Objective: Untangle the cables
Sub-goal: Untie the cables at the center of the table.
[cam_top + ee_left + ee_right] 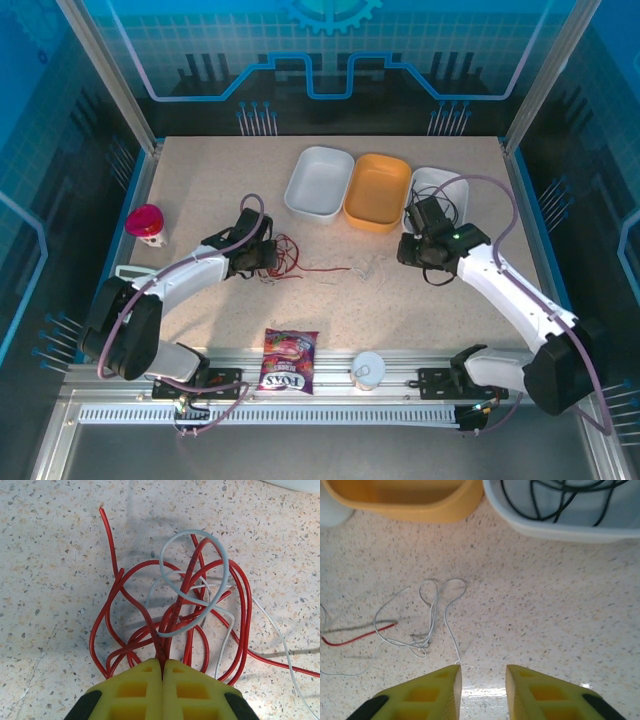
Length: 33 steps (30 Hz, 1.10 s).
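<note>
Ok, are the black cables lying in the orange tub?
No, the black cables lie coiled in the white tub, which stands right beside the orange tub.

**Bystander items on the table**

Table point(200, 180) was speckled beige. At the far centre three tubs sat side by side: white tub point(320, 183) on the left, orange tub point(378, 192) in the middle, pale tub point(432, 173) on the right. A pink domed item point(146, 224) stood at the left edge. On the near rail lay a colourful snack bag point(288, 360), with a small white cup point(368, 370) to its right, apart from it.
</note>
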Each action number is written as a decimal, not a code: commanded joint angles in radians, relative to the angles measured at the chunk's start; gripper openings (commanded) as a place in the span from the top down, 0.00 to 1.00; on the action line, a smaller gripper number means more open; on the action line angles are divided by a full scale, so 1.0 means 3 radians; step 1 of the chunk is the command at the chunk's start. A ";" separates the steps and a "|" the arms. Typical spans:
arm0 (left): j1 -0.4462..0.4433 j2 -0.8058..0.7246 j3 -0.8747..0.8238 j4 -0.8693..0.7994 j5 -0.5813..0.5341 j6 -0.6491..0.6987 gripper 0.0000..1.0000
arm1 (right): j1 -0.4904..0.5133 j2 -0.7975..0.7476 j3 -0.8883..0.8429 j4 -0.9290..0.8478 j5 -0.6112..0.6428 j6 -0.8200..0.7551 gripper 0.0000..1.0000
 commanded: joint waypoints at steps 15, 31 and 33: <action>0.0033 -0.0257 0.0057 -0.0084 0.0109 0.0000 0.80 | 0.0198 0.1342 0.0036 0.0641 -0.0285 0.0043 0.80; 0.0018 -0.0568 0.0190 0.0287 0.0842 -0.0432 0.40 | 0.0389 0.0173 0.0578 0.0068 0.0377 -0.0450 1.00; -0.0036 -0.0485 0.0172 0.0561 0.1054 -0.0539 0.36 | 0.0396 0.0114 0.0570 0.0119 0.0336 -0.0429 1.00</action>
